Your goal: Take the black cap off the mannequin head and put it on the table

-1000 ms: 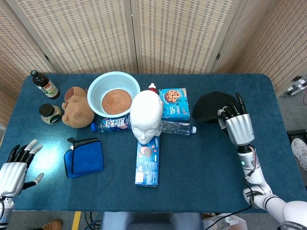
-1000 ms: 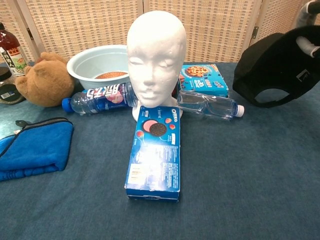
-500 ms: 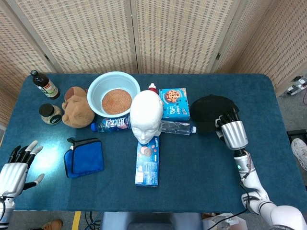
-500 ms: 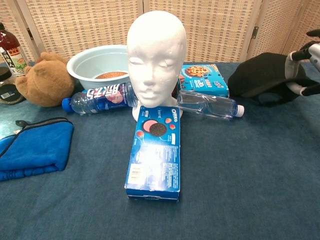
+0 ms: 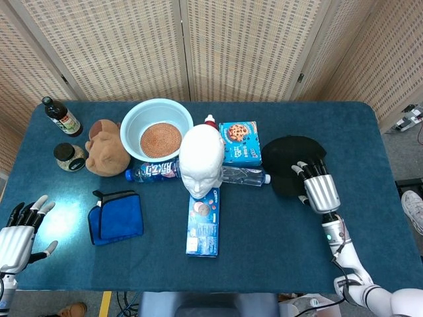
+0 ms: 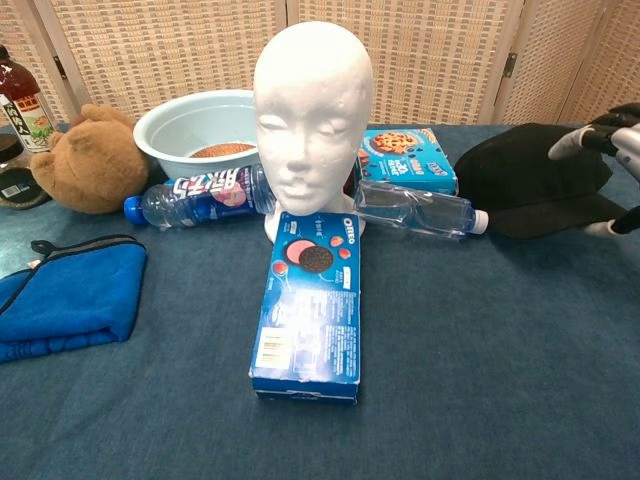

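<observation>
Black cap (image 5: 293, 162) lies flat on the table (image 5: 370, 152), at three o'clock from the bare mannequin head (image 5: 201, 158). Your right hand (image 5: 316, 183) rests over its near edge, fingers spread, gripping nothing. Your left hand (image 5: 18, 228) waits open at eight o'clock.

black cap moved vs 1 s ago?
Yes. In the chest view the black cap has dropped from raised at the right edge to lying flat on the table, closer to the clear bottle. The right hand is at it.
</observation>
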`<control>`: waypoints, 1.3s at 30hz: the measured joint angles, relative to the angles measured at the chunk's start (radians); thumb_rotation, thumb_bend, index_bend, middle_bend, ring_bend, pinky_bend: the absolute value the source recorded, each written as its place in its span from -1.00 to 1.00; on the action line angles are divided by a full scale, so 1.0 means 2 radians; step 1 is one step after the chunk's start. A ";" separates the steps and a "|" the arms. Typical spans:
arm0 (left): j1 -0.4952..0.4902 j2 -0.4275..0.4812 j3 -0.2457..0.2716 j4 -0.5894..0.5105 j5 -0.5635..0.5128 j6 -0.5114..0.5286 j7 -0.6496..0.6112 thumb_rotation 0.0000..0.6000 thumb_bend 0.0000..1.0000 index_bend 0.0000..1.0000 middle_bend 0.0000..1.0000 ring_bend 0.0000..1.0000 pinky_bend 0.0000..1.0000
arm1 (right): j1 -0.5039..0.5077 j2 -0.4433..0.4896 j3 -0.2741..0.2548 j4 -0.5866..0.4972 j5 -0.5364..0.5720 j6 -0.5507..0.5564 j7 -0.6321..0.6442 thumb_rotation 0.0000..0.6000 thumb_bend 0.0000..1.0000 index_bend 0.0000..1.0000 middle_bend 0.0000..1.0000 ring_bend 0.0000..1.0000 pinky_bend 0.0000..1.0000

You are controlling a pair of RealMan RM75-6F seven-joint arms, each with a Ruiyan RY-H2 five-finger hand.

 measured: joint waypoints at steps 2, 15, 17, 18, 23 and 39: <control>0.000 0.001 0.000 0.000 0.000 -0.001 -0.001 1.00 -0.60 -0.69 -0.88 -0.81 -1.00 | -0.007 0.017 -0.004 -0.035 0.001 -0.005 -0.017 1.00 -1.00 -0.89 -0.75 -0.95 -0.97; 0.000 0.002 -0.002 0.003 0.000 0.001 -0.006 1.00 -0.60 -0.69 -0.88 -0.81 -1.00 | -0.054 0.112 -0.031 -0.200 -0.007 0.009 -0.093 1.00 -1.00 -1.00 -0.91 -1.00 -1.00; 0.000 0.003 -0.003 0.004 0.000 0.004 -0.008 1.00 -0.60 -0.69 -0.88 -0.81 -1.00 | -0.060 0.121 -0.030 -0.213 -0.008 0.020 -0.101 1.00 -1.00 -0.98 -0.77 -0.96 -0.95; 0.000 0.004 -0.004 0.005 0.000 0.005 -0.008 1.00 -0.60 -0.69 -0.88 -0.81 -1.00 | -0.064 0.128 -0.029 -0.222 -0.009 0.029 -0.105 1.00 -1.00 -0.96 -0.68 -0.90 -0.86; 0.002 0.004 -0.005 0.007 0.002 0.010 -0.009 1.00 -0.60 -0.69 -0.88 -0.81 -1.00 | -0.076 0.173 -0.032 -0.262 -0.013 0.036 -0.089 1.00 -1.00 -0.83 -0.56 -0.71 -0.61; 0.013 0.004 -0.006 0.006 0.003 0.030 -0.007 1.00 -0.60 -0.69 -0.88 -0.81 -1.00 | -0.152 0.320 -0.056 -0.384 -0.017 0.073 -0.012 1.00 -1.00 -0.50 -0.44 -0.58 -0.51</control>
